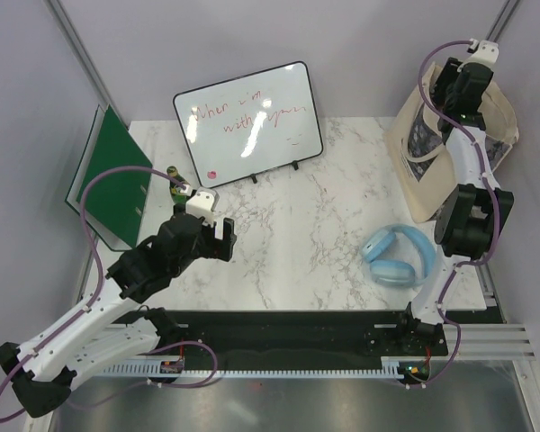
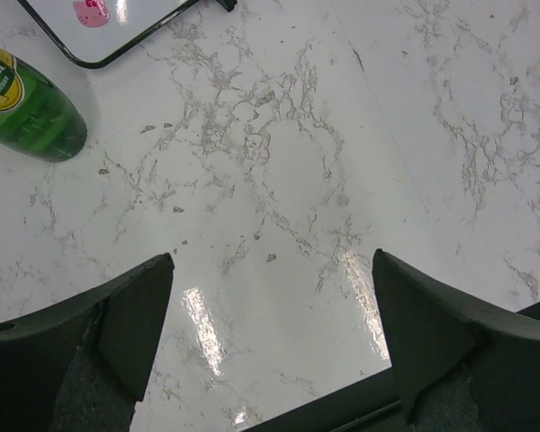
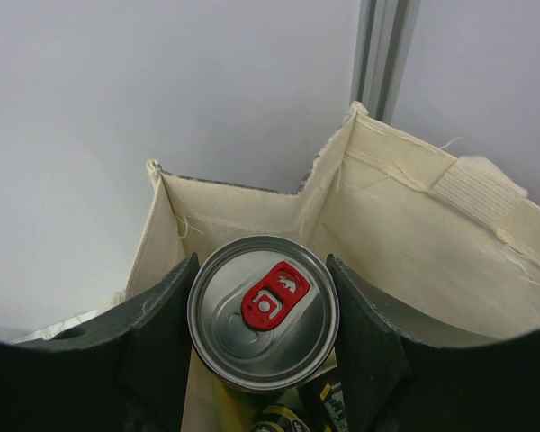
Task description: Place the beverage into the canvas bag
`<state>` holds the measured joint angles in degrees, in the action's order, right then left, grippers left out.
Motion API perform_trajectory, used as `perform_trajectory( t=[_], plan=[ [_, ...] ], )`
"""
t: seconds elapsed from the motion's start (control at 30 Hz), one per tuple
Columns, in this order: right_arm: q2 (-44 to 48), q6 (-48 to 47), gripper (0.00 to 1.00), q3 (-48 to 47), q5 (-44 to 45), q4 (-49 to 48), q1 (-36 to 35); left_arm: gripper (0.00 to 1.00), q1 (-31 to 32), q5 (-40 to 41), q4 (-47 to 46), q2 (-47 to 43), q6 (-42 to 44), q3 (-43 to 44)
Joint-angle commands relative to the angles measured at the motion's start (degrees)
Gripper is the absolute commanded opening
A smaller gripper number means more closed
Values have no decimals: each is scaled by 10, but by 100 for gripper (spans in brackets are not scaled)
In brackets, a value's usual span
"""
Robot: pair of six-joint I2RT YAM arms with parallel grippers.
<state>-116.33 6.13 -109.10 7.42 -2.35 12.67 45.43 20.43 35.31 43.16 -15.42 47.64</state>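
My right gripper (image 3: 263,270) is shut on a silver beverage can (image 3: 263,310) with a red pull tab, one finger on each side. It holds the can upright in the open mouth of the cream canvas bag (image 3: 405,243). Dark and yellow packages lie below the can inside the bag. In the top view the bag (image 1: 423,184) stands at the table's far right, with the right wrist (image 1: 463,85) above it. My left gripper (image 2: 272,261) is open and empty over the marble table (image 2: 279,153). A green bottle (image 2: 27,112) stands to its far left and also shows in the top view (image 1: 174,175).
A whiteboard (image 1: 247,121) leans at the back centre, and its corner shows in the left wrist view (image 2: 99,31). A green folder (image 1: 112,175) leans at the back left. Blue headphones (image 1: 398,255) lie on the table near the bag's front.
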Motion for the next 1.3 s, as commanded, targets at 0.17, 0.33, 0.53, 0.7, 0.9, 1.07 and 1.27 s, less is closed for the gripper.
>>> perform_trajectory(
  t=[0.17, 0.33, 0.53, 0.7, 0.9, 1.07, 1.27],
  plan=[
    [57, -17, 0, 34, 25, -3, 14, 98, -3, -9, -24, -12, 18, -1],
    [52, -22, 0, 36, 36, 9, 16, 98, -3, -8, -24, -12, 18, 0],
    [48, -9, 0, 68, 33, 9, 28, 98, -3, -7, -25, -14, 17, -1],
    [40, 6, 0, 81, 24, 23, 32, 98, -3, -8, -24, -13, 18, -2],
    [29, 4, 0, 77, 25, 60, 32, 98, -3, -8, -24, -13, 19, -2],
    [30, -4, 0, 88, 44, 60, 34, 98, -3, -8, -25, -13, 19, -2],
    [28, 13, 0, 115, 27, 62, 35, 98, -3, -8, -25, -16, 19, -1]
  ],
)
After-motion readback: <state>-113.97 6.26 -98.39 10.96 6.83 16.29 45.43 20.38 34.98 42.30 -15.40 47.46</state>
